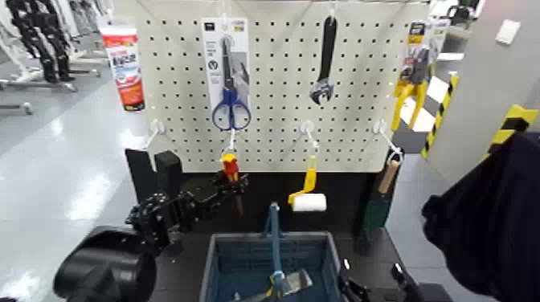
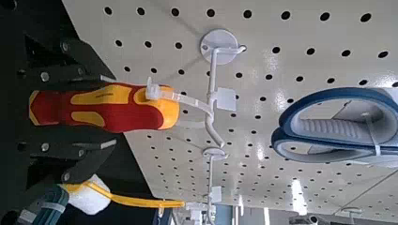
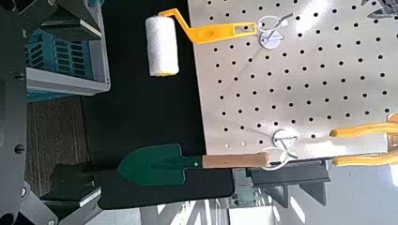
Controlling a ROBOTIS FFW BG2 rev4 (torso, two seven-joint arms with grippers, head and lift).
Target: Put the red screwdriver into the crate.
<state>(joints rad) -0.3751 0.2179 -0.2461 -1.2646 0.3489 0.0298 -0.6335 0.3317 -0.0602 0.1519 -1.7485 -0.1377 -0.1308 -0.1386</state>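
The red screwdriver (image 1: pixel 231 169) hangs from a white hook low on the pegboard, under the blue scissors. In the left wrist view its red and yellow handle (image 2: pixel 103 105) lies between two dark fingers (image 2: pixel 58 58) that stand a little clear of it on either side, while a white tie holds it to the hook (image 2: pixel 214 80). My left gripper (image 1: pixel 228 185) is still closing around that handle. The blue-grey crate (image 1: pixel 233 269) with its upright blue handle stands on the black table below. My right gripper (image 1: pixel 374 287) waits open beside the crate's right end.
On the pegboard (image 1: pixel 273 88) hang blue scissors (image 1: pixel 231 108), a black wrench (image 1: pixel 325 68), yellow pliers (image 1: pixel 413 80), a yellow-handled paint roller (image 1: pixel 308 195) and a green trowel (image 3: pixel 164 167). A metal tool lies inside the crate (image 1: pixel 293 283). A dark mass (image 1: pixel 490 225) fills the right edge.
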